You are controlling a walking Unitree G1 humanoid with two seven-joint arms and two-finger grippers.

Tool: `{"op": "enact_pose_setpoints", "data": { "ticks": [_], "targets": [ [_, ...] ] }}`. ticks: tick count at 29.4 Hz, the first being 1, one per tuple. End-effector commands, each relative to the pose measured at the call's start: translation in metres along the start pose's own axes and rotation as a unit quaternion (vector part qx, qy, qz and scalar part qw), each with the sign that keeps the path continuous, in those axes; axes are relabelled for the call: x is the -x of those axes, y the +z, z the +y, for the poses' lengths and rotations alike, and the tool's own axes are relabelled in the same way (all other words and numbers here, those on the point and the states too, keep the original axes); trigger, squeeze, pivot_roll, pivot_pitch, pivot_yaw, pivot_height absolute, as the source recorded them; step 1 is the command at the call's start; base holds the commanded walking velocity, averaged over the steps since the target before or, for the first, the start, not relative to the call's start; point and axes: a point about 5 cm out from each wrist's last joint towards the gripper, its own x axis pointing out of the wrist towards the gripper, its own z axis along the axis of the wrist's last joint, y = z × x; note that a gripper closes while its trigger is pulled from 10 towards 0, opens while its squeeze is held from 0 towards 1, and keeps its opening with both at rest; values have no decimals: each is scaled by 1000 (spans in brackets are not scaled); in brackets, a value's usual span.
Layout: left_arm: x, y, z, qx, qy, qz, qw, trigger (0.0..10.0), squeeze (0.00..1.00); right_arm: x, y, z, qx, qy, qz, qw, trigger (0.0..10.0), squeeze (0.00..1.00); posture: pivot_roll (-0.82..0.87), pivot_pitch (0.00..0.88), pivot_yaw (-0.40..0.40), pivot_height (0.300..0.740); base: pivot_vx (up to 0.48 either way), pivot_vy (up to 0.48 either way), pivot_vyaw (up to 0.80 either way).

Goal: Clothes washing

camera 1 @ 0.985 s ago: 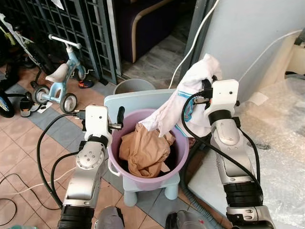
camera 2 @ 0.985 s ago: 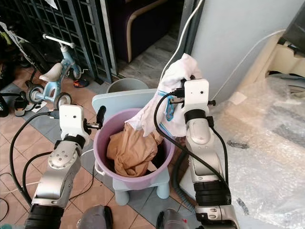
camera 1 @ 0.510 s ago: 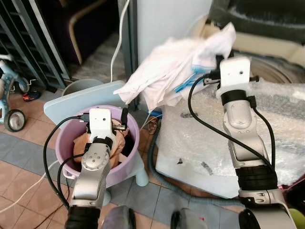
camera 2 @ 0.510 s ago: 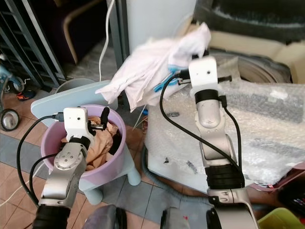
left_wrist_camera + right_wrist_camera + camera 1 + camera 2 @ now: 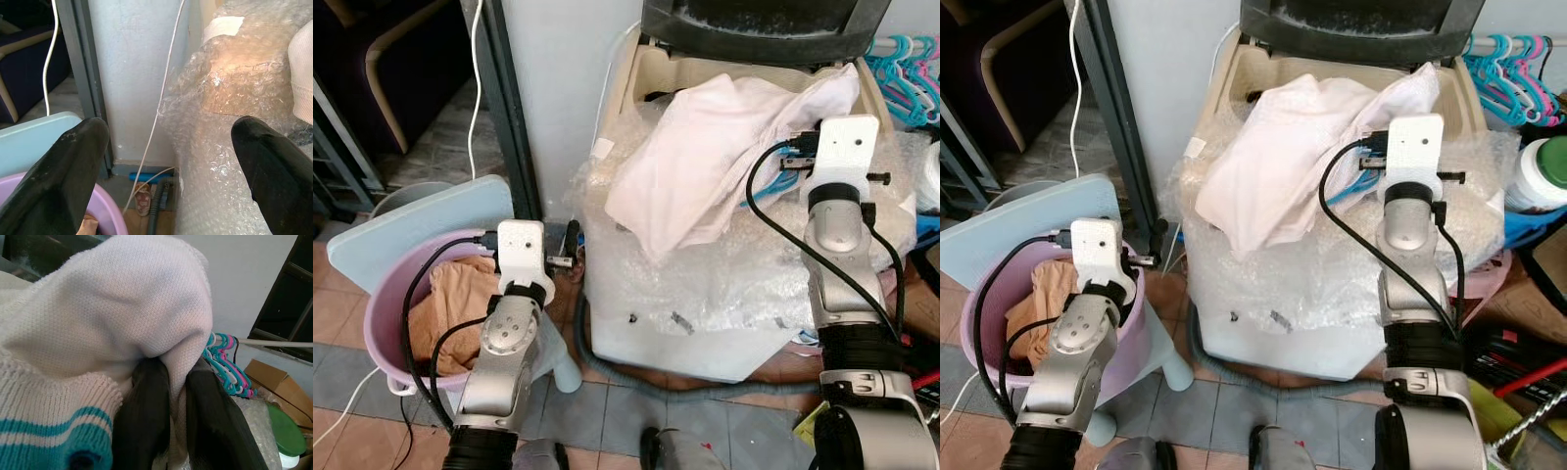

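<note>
My right gripper [image 5: 173, 406] is shut on a white knit garment [image 5: 705, 157] with a teal stripe, holding it over the open top of the bubble-wrapped washing machine [image 5: 724, 284]. The cloth drapes down over the machine's front rim. The machine's dark lid [image 5: 754, 24] stands raised behind it. My left gripper [image 5: 166, 161] is open and empty, held beside the machine's left side above the purple laundry tub [image 5: 386, 313]. Brown clothes [image 5: 455, 299] lie in that tub.
The tub rests on a light blue stool [image 5: 401, 230] at the left. A grey drain hose [image 5: 636, 377] runs on the tiled floor before the machine. Teal and pink hangers [image 5: 1513, 78] and a white jar with a green lid [image 5: 1540, 171] sit at the right.
The view has turned right from the tub to the washing machine. My right gripper has carried the white garment from above the tub to over the machine's opening.
</note>
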Motion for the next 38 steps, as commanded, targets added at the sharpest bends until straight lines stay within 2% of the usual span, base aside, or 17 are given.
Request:
{"op": "enact_pose_setpoints", "data": {
  "ticks": [1, 6, 15, 18, 20, 22, 24, 25, 27, 29, 31, 33, 35, 38],
  "targets": [
    [3, 1, -1, -3, -3, 1, 1000, 10000, 0, -6, 13, -1, -10, -4, -19, 1000, 10000, 0, 4, 149, -28, 740, 244, 0, 0],
    [11, -10, -7, 1, -10, 16, 1000, 10000, 0, -7, 13, 13, -6, 36, -26, 999, 10000, 0, 21, 121, -31, 740, 312, 0, 0],
    [12, -13, -3, -1, -8, 24, 1000, 10000, 0, -7, 10, 11, -8, 34, -29, 999, 10000, 0, 40, 101, -32, 740, 312, 0, 0],
    [13, -16, -1, -6, -6, 30, 1000, 10000, 0, -14, 12, 8, -22, 42, -35, 998, 10000, 0, 51, 98, -30, 740, 295, 0, 0],
    [13, -16, 0, -6, -5, 31, 999, 10000, 0, -20, 17, 7, -13, 46, -43, 998, 10000, 0, 50, 99, -30, 740, 274, 0, 0],
    [14, -18, -1, -7, -3, 37, 999, 10000, 0, -33, 31, 17, -37, 97, -43, 994, 10000, 0, 50, 94, -31, 740, 247, 0, 0],
    [14, -19, -3, 6, -18, 37, 999, 10000, 0, -40, 43, 20, -17, 102, -57, 993, 10000, 0, 48, 97, -32, 740, 262, 0, 0],
    [14, -17, -6, 11, -31, 31, 999, 10000, 0, -49, 62, 19, -15, 90, -82, 992, 10000, 0, 48, 106, -26, 740, 480, 0, 0],
    [12, -18, -6, 1, -12, 39, 999, 10000, 0, -60, 81, 15, -28, 73, -103, 992, 10000, 0, 53, 97, -27, 740, 362, 0, 0],
    [11, -17, -5, 2, -9, 39, 999, 10000, 0, -64, 89, 13, -37, 66, -110, 991, 10000, 0, 54, 98, -27, 740, 122, 0, 0],
    [12, -17, -5, 8, -12, 39, 999, 10000, 0, -73, 109, 2, -27, 42, -142, 989, 10000, 0, 58, 97, -30, 740, 0, 0, 0],
    [12, -18, -5, 7, -11, 40, 999, 10000, 0, -76, 113, -3, -27, 34, -146, 988, 10000, 0, 60, 98, -32, 740, 0, 0, 0],
    [13, -19, -4, 5, -7, 44, 999, 10000, 0, -81, 115, -14, -19, 5, -144, 989, 10000, 0, 62, 97, -35, 740, 0, 0, 0],
    [13, -19, -3, 6, -2, 46, 999, 10000, 0, -83, 107, -22, -23, -22, -125, 992, 10000, 0, 63, 96, -39, 740, 0, 0, 0]
  ]
}}
